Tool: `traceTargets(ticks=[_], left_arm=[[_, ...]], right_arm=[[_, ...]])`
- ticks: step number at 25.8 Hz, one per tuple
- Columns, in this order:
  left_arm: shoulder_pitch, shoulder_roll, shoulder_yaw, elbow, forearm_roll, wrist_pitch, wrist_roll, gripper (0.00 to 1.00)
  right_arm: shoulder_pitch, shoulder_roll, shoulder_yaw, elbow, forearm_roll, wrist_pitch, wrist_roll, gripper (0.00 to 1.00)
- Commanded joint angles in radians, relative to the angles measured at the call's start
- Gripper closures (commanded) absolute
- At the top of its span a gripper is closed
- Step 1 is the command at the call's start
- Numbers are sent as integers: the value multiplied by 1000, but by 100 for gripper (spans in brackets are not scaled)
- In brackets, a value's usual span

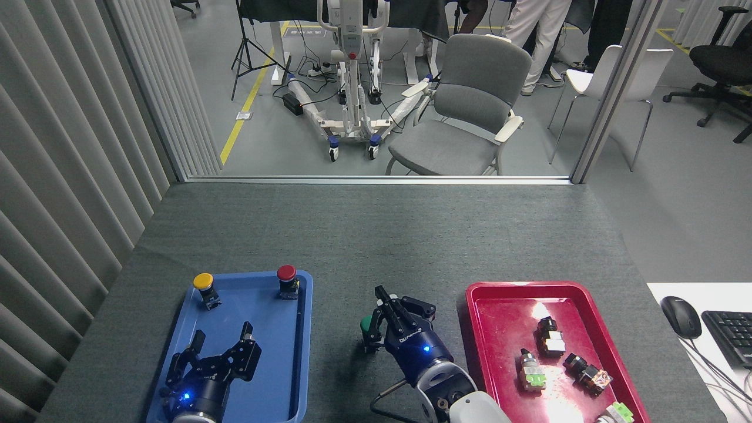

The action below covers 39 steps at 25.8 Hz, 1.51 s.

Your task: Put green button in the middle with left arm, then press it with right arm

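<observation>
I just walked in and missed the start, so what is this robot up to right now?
The green button stands on the bare grey table cover between a blue tray and a red tray. The right gripper is right beside and just above it, but whether its fingers touch the cap cannot be told. The left gripper hangs open over the blue tray, holding nothing; a yellow button and a red button stand at that tray's far end.

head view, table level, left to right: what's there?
left gripper over the blue tray → green button → right gripper → red tray → mouse → keyboard
</observation>
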Motion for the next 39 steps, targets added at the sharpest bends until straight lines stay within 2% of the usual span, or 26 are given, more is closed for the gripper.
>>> traceTargets(ticks=[1, 7, 13, 18, 25, 34, 39], left_arm=[[-1, -1, 0, 0, 0, 0, 1, 0], [-1, -1, -2, 0, 0, -2, 1, 0], [-3, -1, -2, 0, 0, -2, 2, 0], [-1, -1, -2, 0, 0, -6, 2, 0], [0, -1, -2, -8, 0, -6, 2, 0], [0, -1, -11, -9, -7, -6, 5, 0], [-1, -1, -16, -9, -7, -6, 5, 0]], right_arm=[[5, -3, 0, -4, -2, 105, -8, 3], [30, -24, -31, -8, -2, 199, -8, 2], [94, -27, -112, -39, 0, 200, -11, 2], [120, -58, -160, -66, -2, 197, -19, 1], [142, -60, -221, -68, 0, 200, -117, 1], [165, -60, -229, -68, 0, 206, -132, 1], [212, -69, -230, -126, 0, 202, -146, 1]])
